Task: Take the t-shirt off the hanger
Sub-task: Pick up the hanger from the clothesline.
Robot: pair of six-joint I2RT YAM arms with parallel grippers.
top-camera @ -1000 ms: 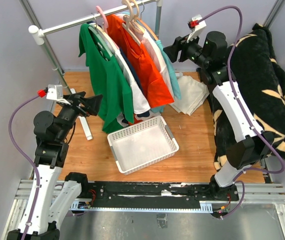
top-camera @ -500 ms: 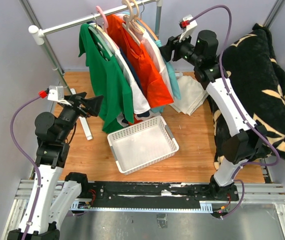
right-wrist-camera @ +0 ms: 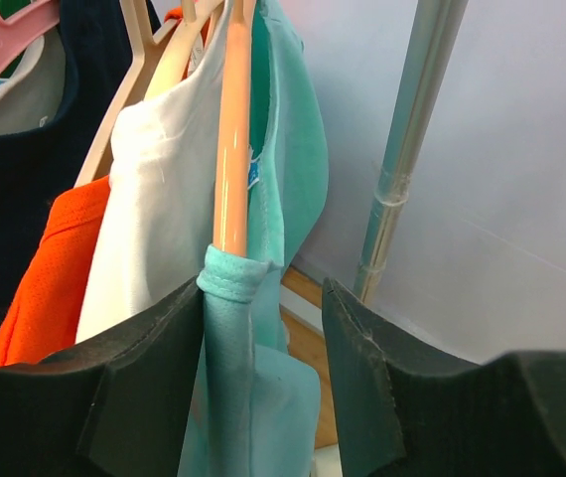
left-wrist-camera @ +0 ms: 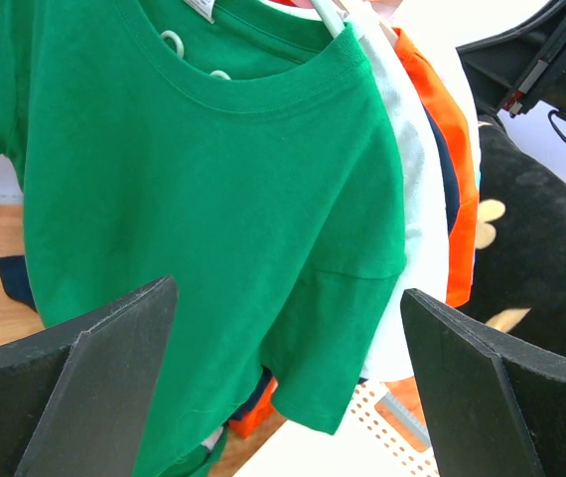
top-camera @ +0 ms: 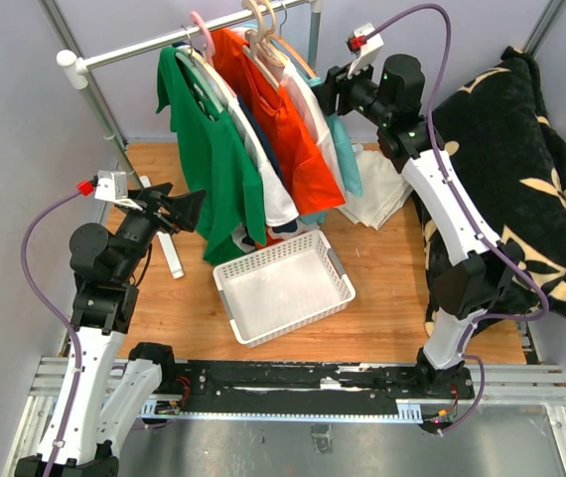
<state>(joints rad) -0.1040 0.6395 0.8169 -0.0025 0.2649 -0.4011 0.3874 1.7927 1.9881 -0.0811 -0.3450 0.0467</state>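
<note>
Right wrist: my right jaws half open, nothing gripped, teal t-shirt [right-wrist-camera: 263,397] shoulder framed between them
T-shirt spot: on its orange hanger [right-wrist-camera: 231,149], end of the rail [top-camera: 134,46], next to a white shirt [right-wrist-camera: 154,219]
Left wrist: left jaws gaping, green t-shirt [left-wrist-camera: 213,219] just ahead

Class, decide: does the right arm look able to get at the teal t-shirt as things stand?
Probably yes. The right claw is open and close in front of the teal t-shirt, at its shoulder on the hanger, with nothing seen between them.
</note>
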